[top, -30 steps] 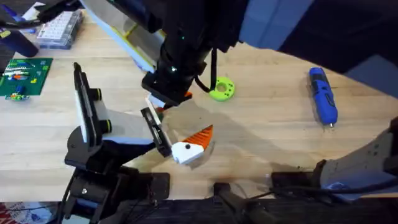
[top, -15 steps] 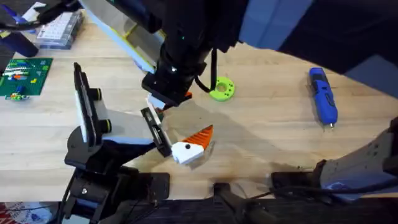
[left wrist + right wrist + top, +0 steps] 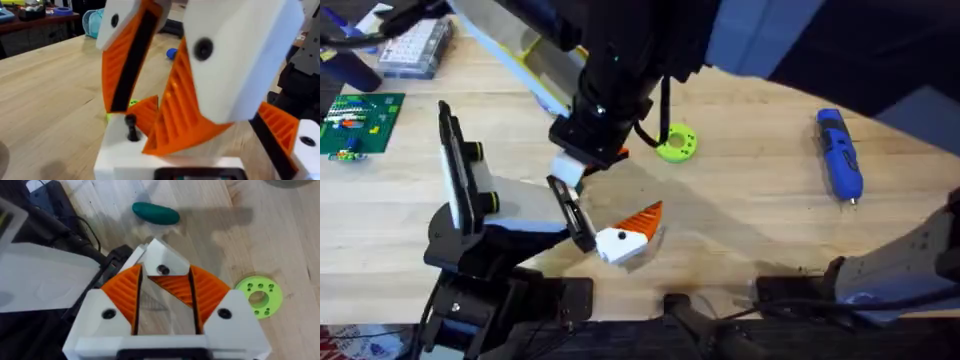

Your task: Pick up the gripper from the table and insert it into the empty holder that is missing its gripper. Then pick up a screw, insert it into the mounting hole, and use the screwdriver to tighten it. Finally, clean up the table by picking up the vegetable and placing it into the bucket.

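While the wooden worktop (image 3: 750, 200) carries everything, the right arm (image 3: 620, 60) looms dark above the holder (image 3: 572, 212), its right pincer (image 3: 165, 270) pressed onto the gripper (image 3: 172, 287) – orange pads on either side of the white block and ribbed wedge. That gripper sits at the holder's far end, touching or just beside the black plate; I cannot tell whether it is seated. Behind the holder, on the same black base, stands the taller black-and-white panel (image 3: 455, 165). Well apart from the holder, across the wood towards the right arm's side, lies the blue screwdriver (image 3: 840, 155). A twin piece (image 3: 625, 238) rests against the holder's near end, orange wedge pointing away from the plate. The lime-green ring (image 3: 676, 143) lies flat near the holder – just past the pincer. The dark green vegetable (image 3: 155, 213) lies on bare wood, apart from the pincer
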